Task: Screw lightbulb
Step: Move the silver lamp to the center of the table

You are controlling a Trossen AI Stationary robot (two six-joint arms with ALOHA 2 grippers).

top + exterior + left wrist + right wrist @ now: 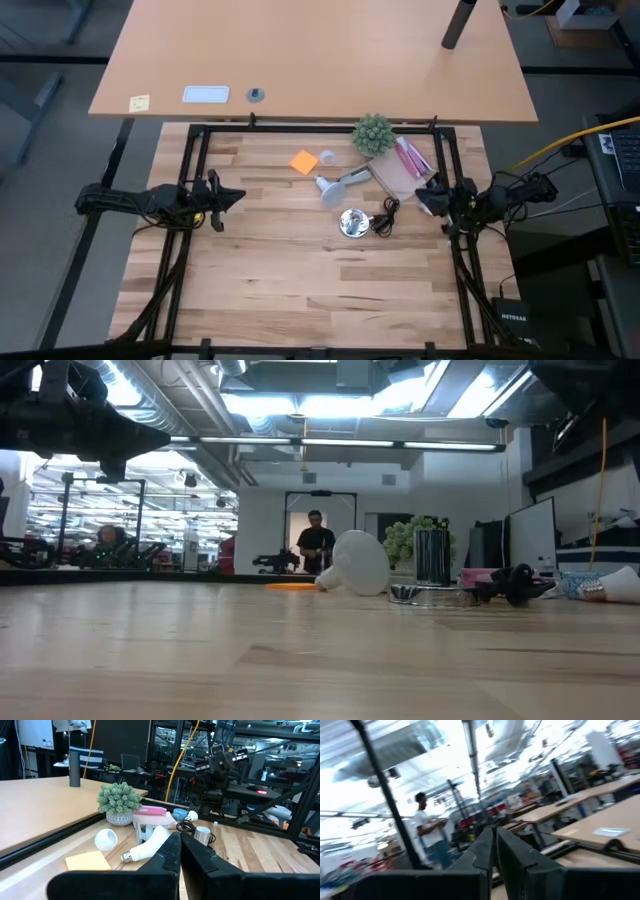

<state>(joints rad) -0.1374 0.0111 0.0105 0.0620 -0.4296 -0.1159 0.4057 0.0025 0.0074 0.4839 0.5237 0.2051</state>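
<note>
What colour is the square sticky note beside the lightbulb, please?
Orange; the sticky note shows best in the high view.

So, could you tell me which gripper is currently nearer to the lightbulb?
The right. The right gripper sits well off the lightbulb's side toward the table's right edge, while the left gripper waits farther away on the opposite side.

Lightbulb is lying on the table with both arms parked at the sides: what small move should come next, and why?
Probably the right hand should open and reach toward the lightbulb, which lies on its side unheld, just behind the silver base. That hand is the nearer one and looks shut, gripping nothing. The left hand sits shut at the far side.
</note>
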